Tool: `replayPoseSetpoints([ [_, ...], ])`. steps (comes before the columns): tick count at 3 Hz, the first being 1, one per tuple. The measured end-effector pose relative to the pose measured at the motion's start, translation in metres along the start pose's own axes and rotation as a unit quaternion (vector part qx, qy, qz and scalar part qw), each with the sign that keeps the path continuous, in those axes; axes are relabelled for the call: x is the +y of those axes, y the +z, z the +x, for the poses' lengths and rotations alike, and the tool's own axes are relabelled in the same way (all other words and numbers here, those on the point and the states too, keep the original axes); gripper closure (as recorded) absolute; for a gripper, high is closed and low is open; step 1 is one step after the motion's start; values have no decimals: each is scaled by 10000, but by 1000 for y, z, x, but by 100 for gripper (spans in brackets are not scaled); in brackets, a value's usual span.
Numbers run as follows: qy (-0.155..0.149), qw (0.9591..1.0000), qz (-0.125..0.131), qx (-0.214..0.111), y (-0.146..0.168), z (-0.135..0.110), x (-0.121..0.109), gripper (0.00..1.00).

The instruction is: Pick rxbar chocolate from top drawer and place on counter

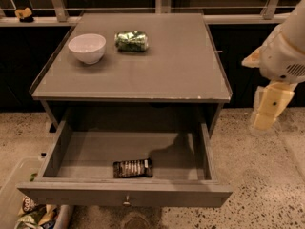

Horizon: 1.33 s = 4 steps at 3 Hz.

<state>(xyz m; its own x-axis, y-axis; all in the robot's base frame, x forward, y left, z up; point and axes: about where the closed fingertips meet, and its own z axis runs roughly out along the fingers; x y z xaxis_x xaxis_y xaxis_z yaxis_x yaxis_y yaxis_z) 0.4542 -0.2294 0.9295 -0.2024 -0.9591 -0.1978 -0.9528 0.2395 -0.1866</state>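
The rxbar chocolate (133, 168) lies flat in a dark wrapper with pale lines, near the front middle of the top drawer's floor. The top drawer (125, 194) is pulled wide open below the counter, with a small metal knob at the middle of its front panel. The counter (157, 66) is a flat grey top above the drawer. My gripper (263, 122) hangs pointing down on the cream arm at the far right, outside the drawer's right side and well apart from the bar. It holds nothing that I can see.
A white bowl (87, 47) and a shiny green can sit at the back left of the counter. A clear bin with packets (28, 213) stands on the speckled floor at the lower left. A railing and dark windows run behind.
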Motion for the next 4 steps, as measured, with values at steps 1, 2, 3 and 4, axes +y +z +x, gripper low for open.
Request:
replayPoseSetpoints([
  [1,-309,9982,-504,-3,61,11,4,0],
  [2,-309,9982,-504,-3,61,11,4,0],
  [3,-570,9950,-784,-222,82,3,18,0],
  [4,-1075,9842,-1226,-696,117,-19,47,0],
])
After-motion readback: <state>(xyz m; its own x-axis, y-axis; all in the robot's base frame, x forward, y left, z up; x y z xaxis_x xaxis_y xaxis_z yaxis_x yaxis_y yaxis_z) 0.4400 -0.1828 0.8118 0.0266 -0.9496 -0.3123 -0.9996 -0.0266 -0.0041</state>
